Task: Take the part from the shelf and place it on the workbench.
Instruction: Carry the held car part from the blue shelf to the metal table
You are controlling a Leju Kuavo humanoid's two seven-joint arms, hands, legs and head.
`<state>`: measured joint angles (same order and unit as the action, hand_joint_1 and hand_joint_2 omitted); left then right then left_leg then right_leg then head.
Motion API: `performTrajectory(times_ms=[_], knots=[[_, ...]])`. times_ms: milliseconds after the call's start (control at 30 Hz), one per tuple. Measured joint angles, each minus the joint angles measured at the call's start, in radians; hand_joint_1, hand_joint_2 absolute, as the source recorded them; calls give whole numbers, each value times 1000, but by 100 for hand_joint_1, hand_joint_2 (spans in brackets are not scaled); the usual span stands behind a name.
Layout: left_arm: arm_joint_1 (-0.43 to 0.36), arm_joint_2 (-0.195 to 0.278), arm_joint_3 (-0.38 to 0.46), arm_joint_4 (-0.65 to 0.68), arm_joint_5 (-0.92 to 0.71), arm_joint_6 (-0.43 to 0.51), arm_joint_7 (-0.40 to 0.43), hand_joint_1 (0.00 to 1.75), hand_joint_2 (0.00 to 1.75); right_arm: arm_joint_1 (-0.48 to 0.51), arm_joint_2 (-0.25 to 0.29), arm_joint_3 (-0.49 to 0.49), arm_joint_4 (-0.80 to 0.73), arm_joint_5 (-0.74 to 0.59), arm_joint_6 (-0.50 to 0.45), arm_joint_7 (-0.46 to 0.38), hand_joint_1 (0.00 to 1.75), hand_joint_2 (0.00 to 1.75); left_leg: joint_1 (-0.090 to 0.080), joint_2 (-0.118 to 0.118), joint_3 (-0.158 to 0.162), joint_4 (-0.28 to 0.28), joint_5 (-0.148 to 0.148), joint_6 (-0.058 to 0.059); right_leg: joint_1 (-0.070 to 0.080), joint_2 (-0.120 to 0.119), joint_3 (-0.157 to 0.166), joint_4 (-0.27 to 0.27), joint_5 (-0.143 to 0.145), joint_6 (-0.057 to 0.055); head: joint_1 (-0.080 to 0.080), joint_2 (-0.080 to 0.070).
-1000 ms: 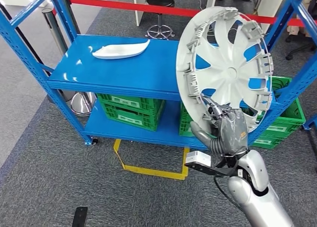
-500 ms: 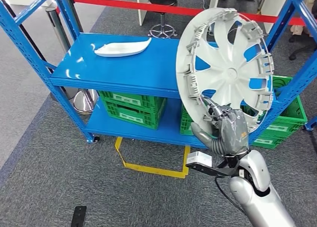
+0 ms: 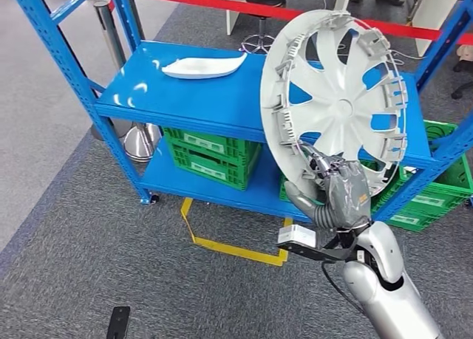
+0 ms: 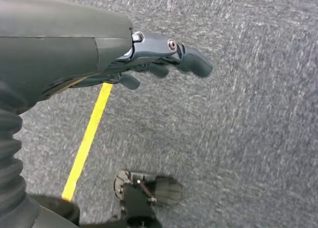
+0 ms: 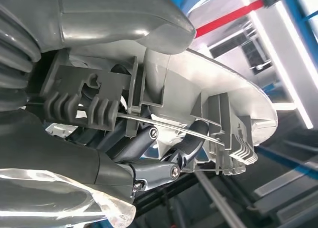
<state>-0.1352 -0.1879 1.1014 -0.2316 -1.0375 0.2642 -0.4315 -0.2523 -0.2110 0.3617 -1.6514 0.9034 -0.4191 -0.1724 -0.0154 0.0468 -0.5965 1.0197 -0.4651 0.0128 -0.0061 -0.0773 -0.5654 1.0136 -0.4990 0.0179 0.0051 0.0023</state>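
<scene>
In front of the blue metal shelf, the right hand grips a silver-grey plastic wheel cover by its lower rim, holding it up on edge with the hollow back side toward the head camera. The cover is round, with curved spokes, open slots that let the blue shelf show through, and a ring of ribbed clips and a thin wire hoop along its inner edge. In the right wrist view the dark fingers curl under the rim of the wheel cover and the thick grey thumb lies over it. The hand wears a crinkled clear film.

The left hand hangs over the floor with its fingers nearly straight and a little apart, holding nothing.

A long white curved moulding lies on the top shelf board. Green slatted plastic crates stand on the lower board. The floor is grey speckled carpet marked with yellow tape. A red barrier bar runs behind the shelf, and beyond it stands what looks like a round stool, partly cut off.
</scene>
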Motion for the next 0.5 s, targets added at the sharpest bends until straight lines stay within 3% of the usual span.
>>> performTrajectory(times_ms=[33,100,167,200,233,267,300,333,400,467,500], knots=[[1,0,0,0,0,0,0,0,175,-2,0,2,0,0,0,-1,175,175,2,-9,-1,-3,3,5,-1,-3,-2,1,-4,5,0,0],[1,0,0,0,1,-1,-2,0,175,-7,-1,4,0,0,1,-2,175,175,7,-27,-1,-10,11,17,-4,22,-20,38,-34,14,3,0],[-1,-1,-1,0,1,-3,-4,0,175,-9,-2,6,1,0,2,-2,175,175,9,-47,-4,-12,15,25,-6,61,-74,155,-96,18,7,0],[-1,-2,-1,0,1,-4,-4,0,175,-9,-3,8,2,0,3,-2,175,175,8,-58,-6,-11,16,26,-6,69,-106,223,-123,19,8,0],[0,-2,-1,0,1,-5,-4,0,175,-8,-4,11,3,0,4,-2,175,175,8,-69,-7,-10,17,27,-5,72,-129,271,-135,20,8,0],[1,-3,-1,0,1,-5,-4,0,175,-8,-4,13,4,0,6,-2,175,175,8,-81,-7,-9,17,27,-5,74,-137,283,-128,20,8,0],[1,-3,-1,0,2,-5,-4,0,175,-9,-5,14,6,0,6,-2,175,175,8,-94,-7,-7,17,26,-6,76,-124,253,-100,19,8,0],[2,-3,-1,0,2,-5,-4,0,175,-9,-5,14,6,-1,7,-2,175,175,9,-107,-7,-5,17,26,-7,86,-95,190,-60,17,8,0],[0,-3,-1,0,2,-5,-4,0,175,-10,-6,14,7,-1,7,-2,175,175,8,-131,-12,2,16,21,-12,128,-32,62,-9,13,8,0],[0,-4,-1,0,2,-5,-4,0,175,-10,-8,15,8,-1,8,-2,175,175,11,-151,-24,6,21,9,-13,151,-8,15,-5,10,7,0],[1,-4,-1,0,2,-5,-4,0,175,-10,-8,16,8,-1,8,-2,175,175,13,-161,-29,7,25,3,-11,144,-5,9,-5,8,7,0]])
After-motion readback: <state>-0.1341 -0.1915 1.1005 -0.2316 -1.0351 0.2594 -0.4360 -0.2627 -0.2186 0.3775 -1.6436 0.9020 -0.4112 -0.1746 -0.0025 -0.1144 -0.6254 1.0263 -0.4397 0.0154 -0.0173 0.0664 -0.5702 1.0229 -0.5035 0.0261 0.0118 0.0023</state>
